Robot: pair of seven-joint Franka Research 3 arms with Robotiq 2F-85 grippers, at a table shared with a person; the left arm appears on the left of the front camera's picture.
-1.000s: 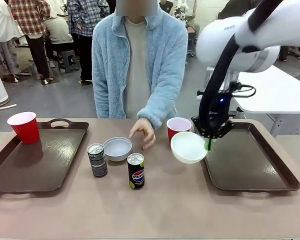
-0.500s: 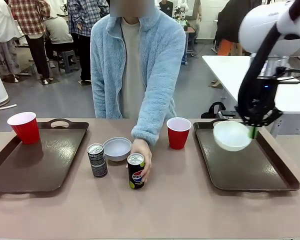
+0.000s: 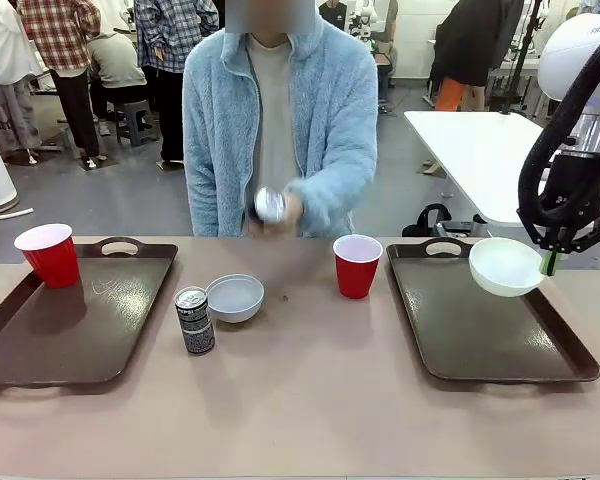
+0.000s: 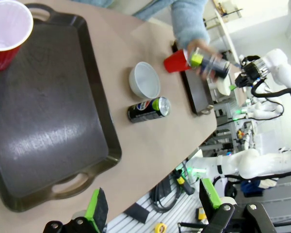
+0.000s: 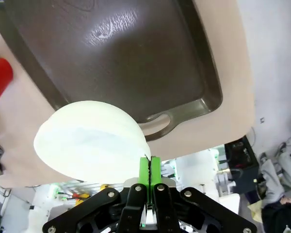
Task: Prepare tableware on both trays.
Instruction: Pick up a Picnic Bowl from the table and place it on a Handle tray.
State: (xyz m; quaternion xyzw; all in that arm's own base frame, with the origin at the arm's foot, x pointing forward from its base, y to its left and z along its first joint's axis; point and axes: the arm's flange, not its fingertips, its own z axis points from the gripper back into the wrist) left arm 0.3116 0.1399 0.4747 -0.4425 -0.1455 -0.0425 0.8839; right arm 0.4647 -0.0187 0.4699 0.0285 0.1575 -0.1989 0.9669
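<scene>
Above the 1 o'clock corner of the right tray (image 3: 480, 340), the right gripper (image 3: 550, 262) pinches a tilted white bowl (image 3: 505, 266) by its rim; the left gripper (image 4: 153, 201), facing the left tray (image 4: 43, 121), gapes wide, empty.

right arm (image 3: 572, 45): white rounded shell, black cable down its side. right pincer (image 5: 149, 171): black body, silver screw heads, green pads. person (image 3: 320, 120): fluffy light-blue zip fleece, beige top.

Front camera faces across table (image 3: 310, 400); wrist cameras look down on trays (image 5: 136, 48).
</scene>
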